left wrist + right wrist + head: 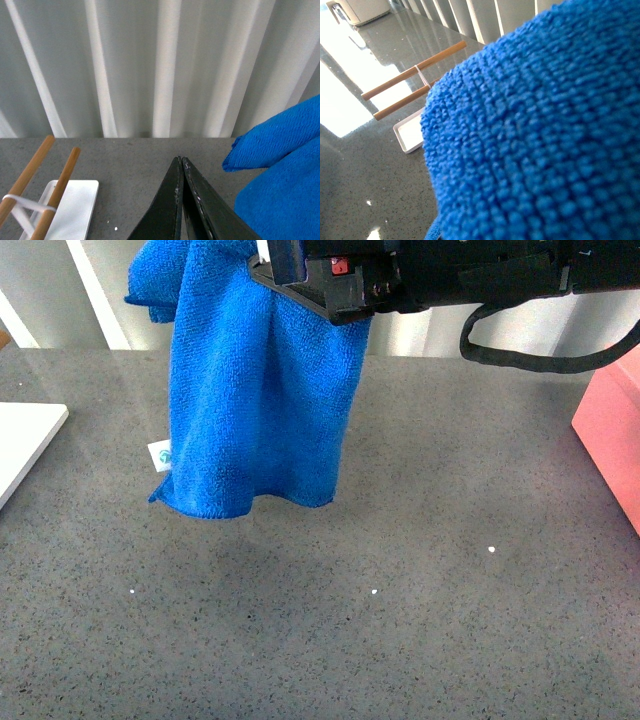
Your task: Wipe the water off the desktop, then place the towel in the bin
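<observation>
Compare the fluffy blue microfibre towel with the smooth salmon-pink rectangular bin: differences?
The towel hangs folded from the right gripper, off the dark speckled desktop; the bin stands rigid at its right edge. The towel is fluffy, the bin smooth and matte. Both are cropped in the front view.

Three views share the towel (pixel 255 390)

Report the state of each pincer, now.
Left pincer: closed, holding nothing.
Right pincer: closed on the towel, which hangs clear of the desktop.
</observation>
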